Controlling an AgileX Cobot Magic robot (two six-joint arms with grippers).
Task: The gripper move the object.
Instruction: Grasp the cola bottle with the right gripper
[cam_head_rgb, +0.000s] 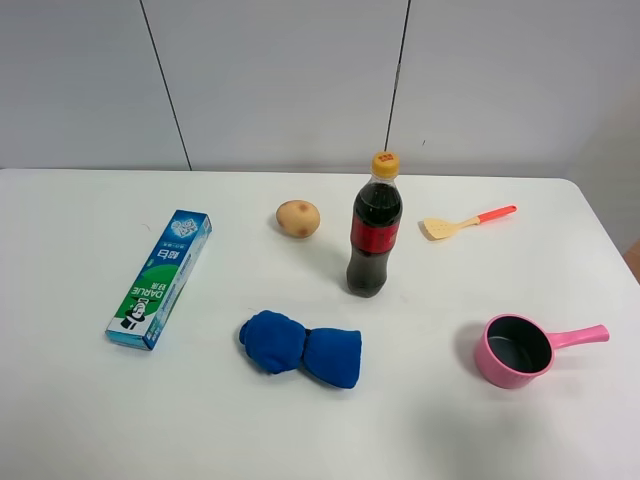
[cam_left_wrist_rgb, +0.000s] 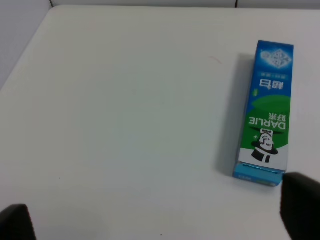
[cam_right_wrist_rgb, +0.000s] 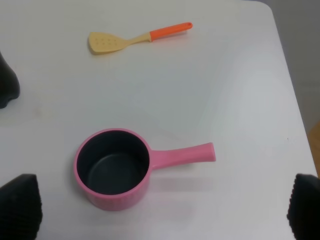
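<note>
Bright, flat light from overhead fills the room. The white table (cam_head_rgb: 90, 420) comes out nearly washed, greying a little toward the lower corners of the high view. Shadows are soft and faint: a smudge at the base of the cola bottle (cam_head_rgb: 375, 235), a pale one left of the pink saucepan (cam_head_rgb: 515, 350), and a dim band alongside the toothpaste box (cam_left_wrist_rgb: 267, 110). There is no hard glare anywhere. Close to the lenses, the left gripper (cam_left_wrist_rgb: 159, 215) and right gripper (cam_right_wrist_rgb: 162, 205) blur into dark, soft-edged shapes.
</note>
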